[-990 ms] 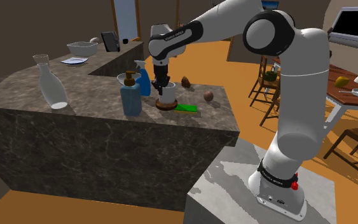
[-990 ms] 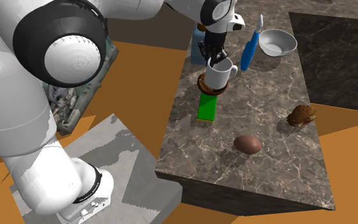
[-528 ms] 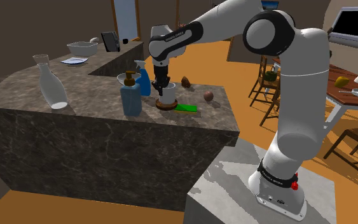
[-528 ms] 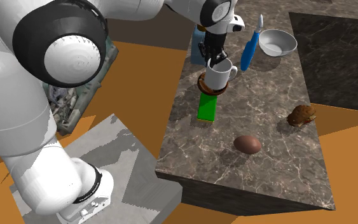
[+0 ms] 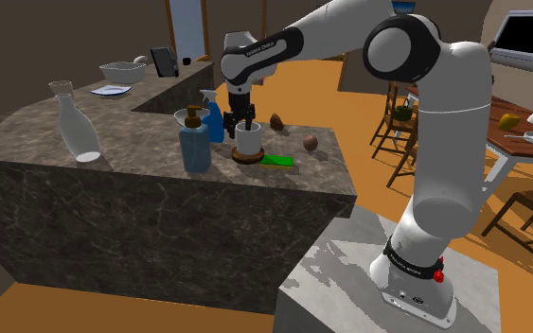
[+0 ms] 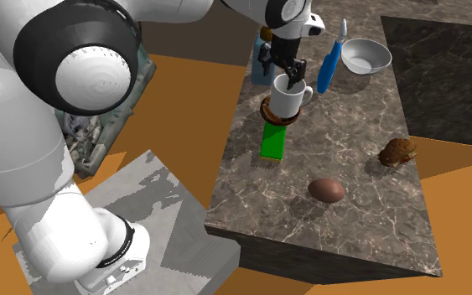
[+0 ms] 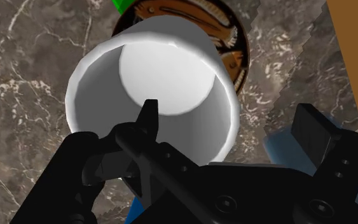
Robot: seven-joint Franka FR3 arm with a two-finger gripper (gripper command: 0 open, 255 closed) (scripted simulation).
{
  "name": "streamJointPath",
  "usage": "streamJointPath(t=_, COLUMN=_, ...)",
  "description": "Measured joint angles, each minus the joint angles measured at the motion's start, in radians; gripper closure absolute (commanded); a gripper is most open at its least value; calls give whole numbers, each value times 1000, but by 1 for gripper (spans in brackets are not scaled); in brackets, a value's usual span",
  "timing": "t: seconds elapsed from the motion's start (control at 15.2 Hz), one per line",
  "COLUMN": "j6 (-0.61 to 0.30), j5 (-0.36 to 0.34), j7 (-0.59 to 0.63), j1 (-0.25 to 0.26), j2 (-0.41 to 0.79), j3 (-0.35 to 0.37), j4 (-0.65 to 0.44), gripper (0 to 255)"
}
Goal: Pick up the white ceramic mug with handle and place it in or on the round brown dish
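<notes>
White mug [image 6: 289,102] stands upright on the round brown dish [image 6: 267,114], near the surface's [image 6: 351,168] edge facing the stand [image 5: 349,274]. We see the end effector [image 6: 286,75] just above its rim, fingers spread wide, clasping nothing.

You see part of the brown dish [image 7: 225,38]: the white mug [image 7: 171,83] sits on it and covers the rest. The green block [image 7: 121,5] is cut by the picture's edge. The fingers [image 7: 147,121] mask the mug's near wall and most of the blue bottle [image 7: 279,149]. In the shoulder view the mug's handle is too small to tell.
</notes>
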State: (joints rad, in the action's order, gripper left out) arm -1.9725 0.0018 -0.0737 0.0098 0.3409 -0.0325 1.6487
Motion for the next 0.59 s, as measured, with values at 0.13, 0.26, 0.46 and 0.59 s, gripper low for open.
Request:
streamJointPath(t=0.13, j6=50, j5=0, j7=1, j1=1, j2=-10, j3=0, j4=-41, gripper=0)
streamJointPath(t=0.26, j6=73, j5=-1, j7=0, j1=0, j2=-18, j3=0, j4=-56, gripper=0)
streamJointPath(t=0.46, j6=78, j5=-1, j7=1, j1=1, j2=-21, j3=0, j4=-57, gripper=0)
streamJointPath(t=0.59, j6=79, j5=-1, j7=1, j1=1, j2=-22, j3=0, j4=-57, gripper=0)
